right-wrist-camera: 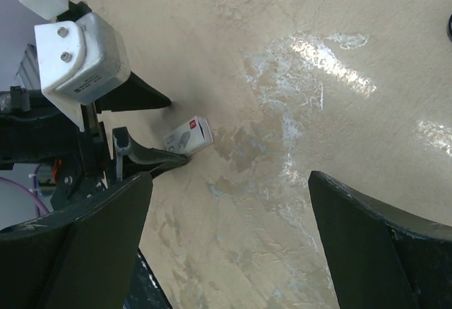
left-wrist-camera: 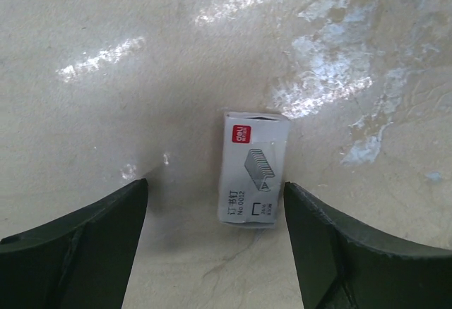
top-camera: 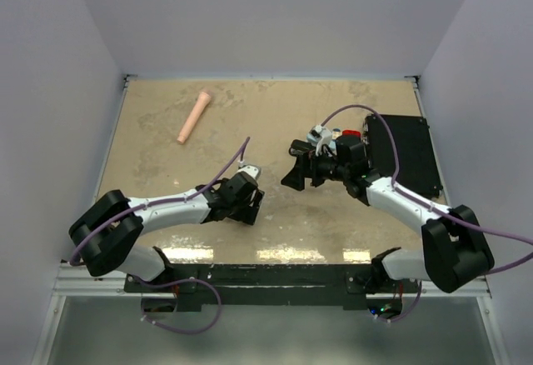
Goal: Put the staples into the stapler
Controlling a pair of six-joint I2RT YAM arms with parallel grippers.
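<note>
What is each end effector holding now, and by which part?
Nothing is held. The left end effector is open, the staple box lying loose on the table between its fingers. The right end effector is open and empty.

One staples box [left-wrist-camera: 253, 171], one pink stick [top-camera: 194, 116], one black slab [top-camera: 408, 155].

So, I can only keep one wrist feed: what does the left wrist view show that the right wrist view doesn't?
Left wrist only: the print on the staple box close enough to read. Right wrist only: the left gripper from outside with its white housing, and the right gripper, open. Both: the box lying on the table between the left gripper's open jaws.
</note>
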